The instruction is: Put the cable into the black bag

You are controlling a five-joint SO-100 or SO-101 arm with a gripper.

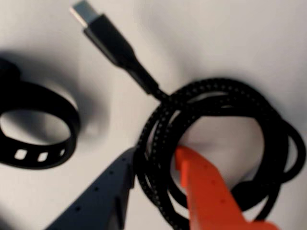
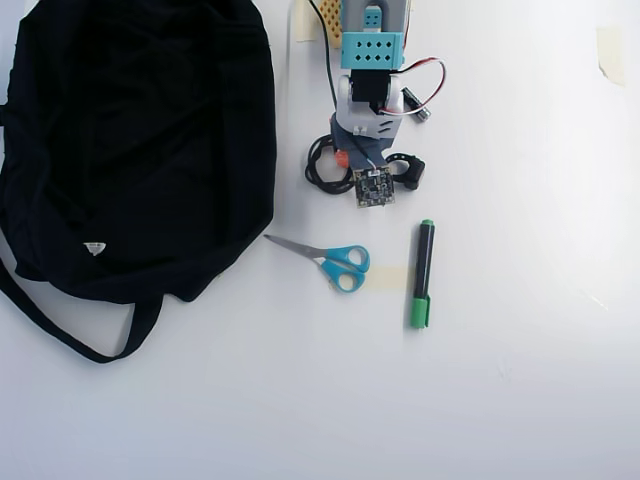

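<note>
The cable [image 1: 216, 91] is a coil of braided black cord lying on the white table, its plug [image 1: 84, 12] pointing to the upper left in the wrist view. My gripper [image 1: 153, 155] is closing and straddles the coil's left side. The orange finger [image 1: 206, 191] is inside the loop and the dark finger [image 1: 103, 191] is outside it, with a sliver of table between the orange finger and the strands. In the overhead view the cable [image 2: 318, 165] peeks out left of the gripper [image 2: 345, 162]. The black bag [image 2: 140, 140] lies at the upper left, its strap trailing below.
A thick black ring [image 1: 72, 124] sits close to the left of the coil in the wrist view; it is also visible as the ring [image 2: 410, 170] in the overhead view. Blue-handled scissors [image 2: 335, 262] and a green-capped marker [image 2: 422, 272] lie below the arm. Tape strips mark the table.
</note>
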